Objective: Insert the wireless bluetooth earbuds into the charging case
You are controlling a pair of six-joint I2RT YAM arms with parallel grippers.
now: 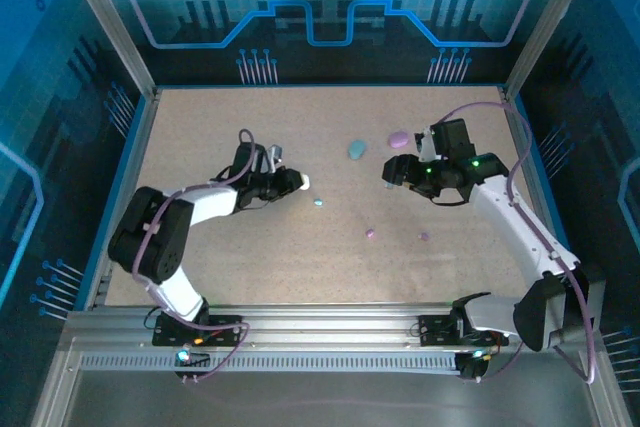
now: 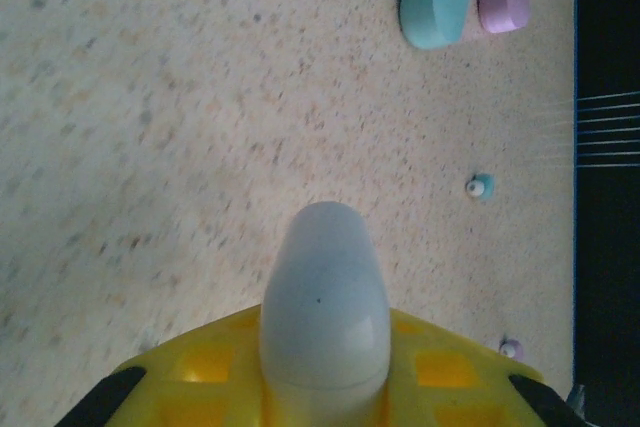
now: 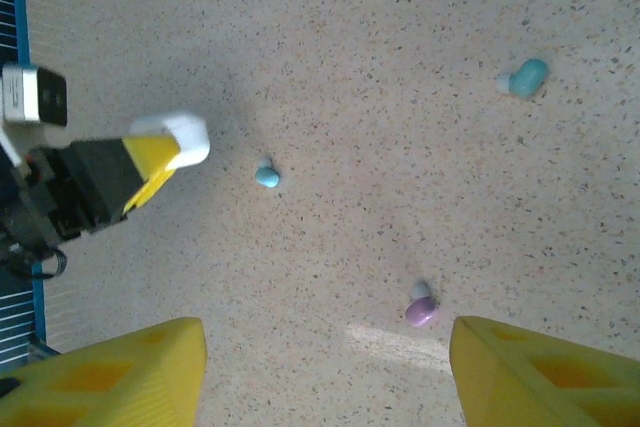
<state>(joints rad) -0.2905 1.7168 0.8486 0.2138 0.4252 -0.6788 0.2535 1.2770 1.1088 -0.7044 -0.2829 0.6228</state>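
On the desk [image 1: 260, 257], a teal earbud [image 1: 318, 202] and purple earbuds [image 1: 370, 233] lie loose, uncased; left jaws grasp a white case [image 2: 325, 297], right jaws hang released.

I count three charging cases. The teal case [image 1: 357, 150] is my landmark. The purple case [image 1: 399, 138] sits just beside it on the right. The white case [image 2: 325, 297] is off to its left, a little nearer my bases.

I count four earbuds, two teal and two purple. The first teal earbud [image 1: 318, 202] lies left of the teal case and nearer me. The second teal earbud [image 3: 525, 77] lies right of the teal case and nearer me. The first purple earbud [image 1: 370, 233] is almost straight toward me from the teal case, well apart from it. The second purple earbud [image 1: 423, 237] is equally near me, farther right.

I have two grippers: my left gripper [image 1: 292, 183] left of the teal case and my right gripper [image 1: 392, 172] right of it.
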